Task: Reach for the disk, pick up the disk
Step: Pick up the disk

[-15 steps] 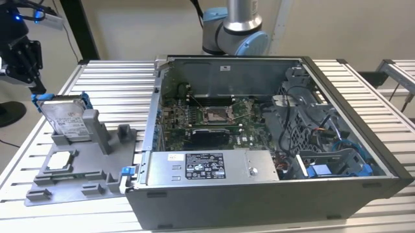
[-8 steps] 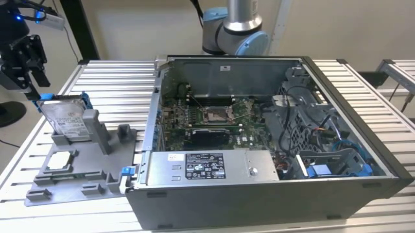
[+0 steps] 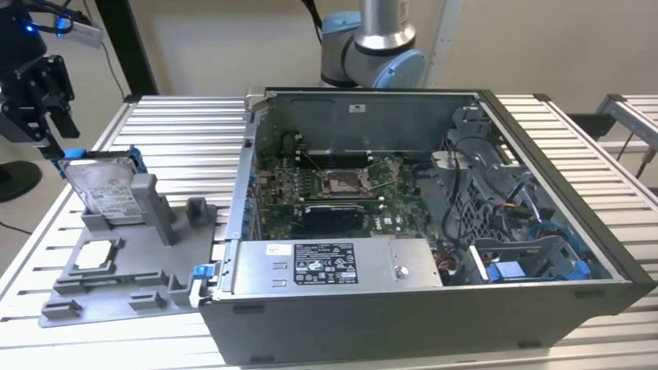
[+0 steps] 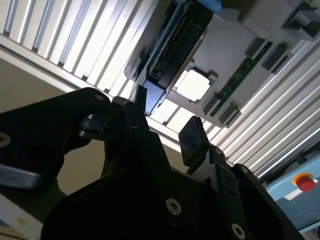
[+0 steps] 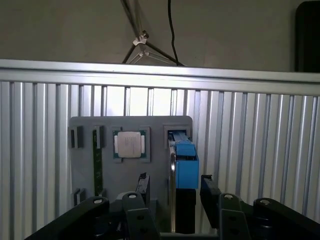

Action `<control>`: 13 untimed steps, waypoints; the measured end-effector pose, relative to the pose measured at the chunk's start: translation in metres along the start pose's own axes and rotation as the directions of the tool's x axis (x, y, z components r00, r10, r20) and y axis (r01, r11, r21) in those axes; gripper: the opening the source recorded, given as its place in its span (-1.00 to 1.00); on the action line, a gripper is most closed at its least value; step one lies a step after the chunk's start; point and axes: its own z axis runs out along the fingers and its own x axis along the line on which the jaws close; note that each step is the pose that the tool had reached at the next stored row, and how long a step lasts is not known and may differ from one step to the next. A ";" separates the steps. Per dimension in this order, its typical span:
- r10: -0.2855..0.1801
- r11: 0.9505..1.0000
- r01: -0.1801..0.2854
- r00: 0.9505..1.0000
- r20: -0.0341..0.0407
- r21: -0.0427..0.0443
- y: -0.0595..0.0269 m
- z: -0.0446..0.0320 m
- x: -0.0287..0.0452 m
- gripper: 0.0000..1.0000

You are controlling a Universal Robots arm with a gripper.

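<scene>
Gripper (image 3: 52, 116) wide open, empty, just above upright disk (image 3: 103, 185). First wrist view: disk's blue edge sits between fingers (image 5: 207, 192), no contact.

Silver-grey disk (image 3: 100, 187) (bright blue edging)

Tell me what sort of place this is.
Likely a robotics lab bench for computer assembly work: an open computer case stands on a slatted metal table, a robot arm rises behind it, and a grey fixture holds a disk upright.
</scene>
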 end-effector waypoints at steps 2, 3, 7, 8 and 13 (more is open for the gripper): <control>0.000 1.000 0.000 1.000 0.000 0.000 0.0000 0.0000 0.0000 1.00; 0.000 1.000 0.000 1.000 0.000 0.000 0.0000 0.0000 0.0000 1.00; -0.001 1.000 0.001 1.000 0.000 0.000 0.0000 0.0002 0.0000 1.00; -0.001 1.000 0.001 1.000 0.000 0.000 -0.0001 0.0007 0.0000 1.00; -0.001 1.000 0.001 1.000 0.000 0.000 -0.0001 0.0064 -0.0014 1.00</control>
